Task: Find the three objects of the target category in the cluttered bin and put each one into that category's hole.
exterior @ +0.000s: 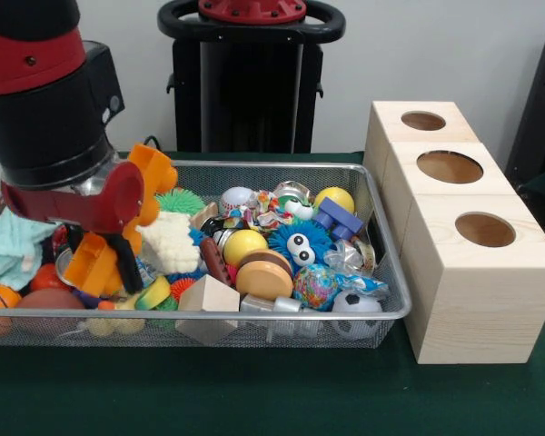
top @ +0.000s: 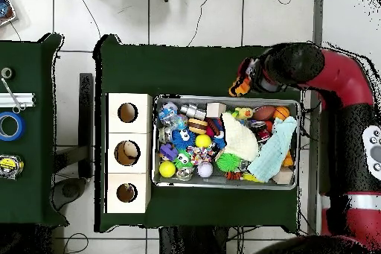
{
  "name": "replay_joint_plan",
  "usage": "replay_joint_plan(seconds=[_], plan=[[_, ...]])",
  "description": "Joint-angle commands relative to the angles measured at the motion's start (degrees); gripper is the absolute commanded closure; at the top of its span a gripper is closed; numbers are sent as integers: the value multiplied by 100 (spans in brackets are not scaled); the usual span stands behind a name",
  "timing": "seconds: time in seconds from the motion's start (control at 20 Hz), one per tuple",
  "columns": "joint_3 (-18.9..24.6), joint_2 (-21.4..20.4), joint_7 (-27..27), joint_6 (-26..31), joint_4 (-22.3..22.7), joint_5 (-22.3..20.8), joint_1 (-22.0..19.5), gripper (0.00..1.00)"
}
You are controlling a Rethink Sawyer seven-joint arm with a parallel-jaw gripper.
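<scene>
The bin (exterior: 254,315) of silver wire mesh sits on the green table, crammed with balls, toys, wooden blocks and cloths. It also shows in the overhead view (top: 152,143). Three pale wooden cubes stand in a row beside it. The smallest hole (exterior: 423,120) is in the cube nearest the robot, and it also shows in the overhead view (top: 126,192). My gripper (exterior: 118,227) has black fingers, hangs over the bin's left end in the front view, and holds an orange toy block. In the overhead view my gripper (top: 242,86) is over the bin's rim, far from the cubes.
In the bin lie a yellow ball (exterior: 243,245), a blue fuzzy toy with eyes (exterior: 300,243), a wooden disc (exterior: 263,277), a white nubby toy (exterior: 168,241) and a teal cloth (exterior: 14,250). The two wider holes (exterior: 450,166) (exterior: 484,229) are nearer the camera. A side table (top: 30,214) holds tape rolls.
</scene>
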Motion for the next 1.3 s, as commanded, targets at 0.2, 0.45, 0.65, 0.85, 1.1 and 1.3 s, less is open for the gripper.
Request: replay_joint_plan(seconds=[0.2,0.45,0.65,0.85,1.1,1.3], plan=[[185,968,180,1032,-3125,-498,988,100],[-265,700,533,270,-2647,-346,1091,0],[-956,-476,1174,-290,-698,98,1007,0],[-1400,-1333,1580,-448,433,400,1077,0],[-1719,-1972,1822,-183,1222,1048,1201,0],[-1921,-2660,1713,-1012,2773,1542,1166,0]])
